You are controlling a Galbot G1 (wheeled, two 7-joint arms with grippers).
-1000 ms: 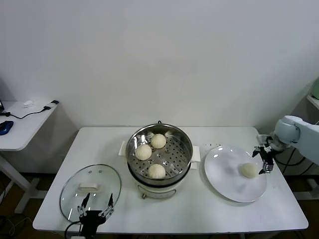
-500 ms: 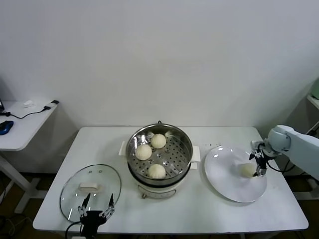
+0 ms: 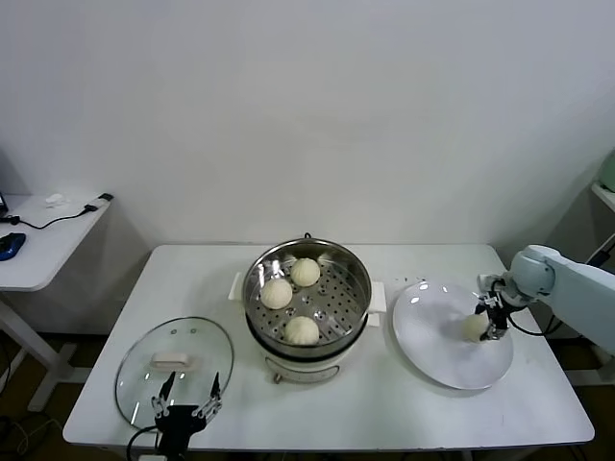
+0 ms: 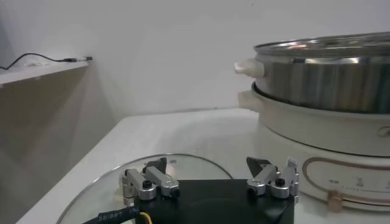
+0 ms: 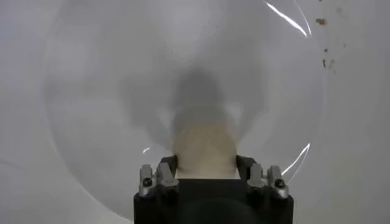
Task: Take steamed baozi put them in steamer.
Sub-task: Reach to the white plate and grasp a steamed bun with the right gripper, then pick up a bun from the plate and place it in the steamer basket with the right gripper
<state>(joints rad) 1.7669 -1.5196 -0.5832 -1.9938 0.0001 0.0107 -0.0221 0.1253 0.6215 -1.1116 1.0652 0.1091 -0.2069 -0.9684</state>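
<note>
**Last bun between the fingers, grip not yet proven**

The steamer (image 3: pixel 307 293) stands at the centre of the head view and already carries three steamed baozi (image 3: pixel 289 296) on its perforated floor. At centre right lies the white plate (image 3: pixel 437 351), bearing the fourth baozi (image 3: pixel 476 327) near its right edge. The glass lid (image 3: pixel 175 370) rests at lower left.

The right gripper (image 3: pixel 492 321) sits down over that last bun; in the right wrist view its fingers (image 5: pixel 163 175) flank the dough on both sides, seemingly touching it, though I cannot tell whether the grip is firm.

The risks: soft dough may dent or tear under a hard squeeze, or slip free on lifting. A low carry could clip the steamer's rim.

The left gripper (image 3: pixel 183 408) waits spread wide over the lid.
</note>
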